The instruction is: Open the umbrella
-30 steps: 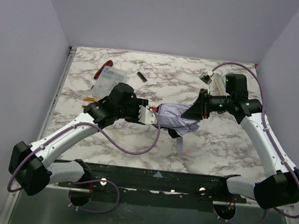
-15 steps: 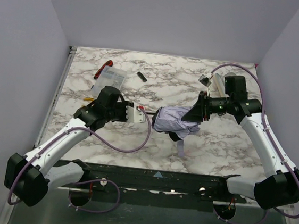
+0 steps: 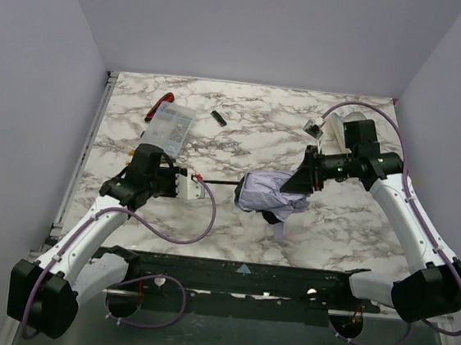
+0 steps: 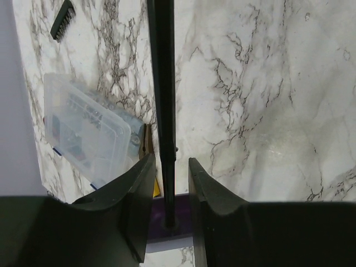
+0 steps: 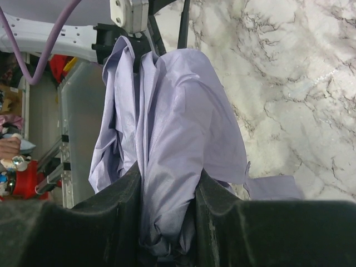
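Note:
The umbrella's lavender-white canopy lies bunched at the table's middle. Its thin black shaft stretches left from it. My left gripper is shut on the umbrella's handle. In the left wrist view the shaft runs up between the fingers from the purple handle. My right gripper is shut on the canopy's right end. In the right wrist view the fabric is pinched between the pads, and the shaft leads away at the top. A fabric strap trails toward the near edge.
A clear plastic box lies at the back left and also shows in the left wrist view. Beside it are a red-and-black tool and a small black stick-like object. A small white item lies at the back right.
My left arm has pulled leftward with the handle, and the black shaft has drawn out longer. The canopy stayed in the right gripper, shifting only slightly.

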{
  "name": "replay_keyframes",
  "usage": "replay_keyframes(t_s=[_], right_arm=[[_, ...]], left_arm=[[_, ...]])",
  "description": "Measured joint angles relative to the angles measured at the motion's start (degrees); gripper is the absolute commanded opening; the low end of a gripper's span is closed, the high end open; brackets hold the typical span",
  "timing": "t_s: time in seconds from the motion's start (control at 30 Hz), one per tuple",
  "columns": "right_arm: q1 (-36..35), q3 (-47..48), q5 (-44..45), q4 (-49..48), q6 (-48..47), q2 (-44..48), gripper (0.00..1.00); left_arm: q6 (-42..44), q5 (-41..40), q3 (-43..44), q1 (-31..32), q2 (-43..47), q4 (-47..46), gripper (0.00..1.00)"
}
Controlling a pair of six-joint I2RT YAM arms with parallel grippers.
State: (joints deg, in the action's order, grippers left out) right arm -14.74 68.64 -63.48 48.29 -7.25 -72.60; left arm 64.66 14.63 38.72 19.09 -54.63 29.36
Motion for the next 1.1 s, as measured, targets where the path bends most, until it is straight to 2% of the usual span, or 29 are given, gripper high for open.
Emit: replay_keyframes(t_s=[0.37, 0.67, 0.87, 0.97, 1.1], right_arm=[[0.0, 0.1, 0.0, 1.3, -4.0, -0.3, 0.00], [0.2, 0.1, 0.0, 1.2, -4.2, -0.8, 0.00], [0.9, 0.0, -0.4, -1.4, -0.4, -0.7, 0.00], [1.4, -0.6, -1.0, -3.3, 2.4, -0.3, 0.00], [2.5, -0.9, -2.3, -5.0, 4.6, 0.1, 0.00]], left_arm=[[7.1, 10.1, -2.5, -7.0, 2.4, -2.6, 0.33], [8.1, 11.2, -1.7, -7.8, 0.5, -2.6, 0.32], [6.9, 11.1, 1.4, -7.9, -1.9, -1.6, 0.53], [4.8, 9.5, 3.7, -6.8, -3.2, -0.5, 0.55], [0.5, 5.1, 6.6, -0.1, -7.0, 0.6, 0.55]])
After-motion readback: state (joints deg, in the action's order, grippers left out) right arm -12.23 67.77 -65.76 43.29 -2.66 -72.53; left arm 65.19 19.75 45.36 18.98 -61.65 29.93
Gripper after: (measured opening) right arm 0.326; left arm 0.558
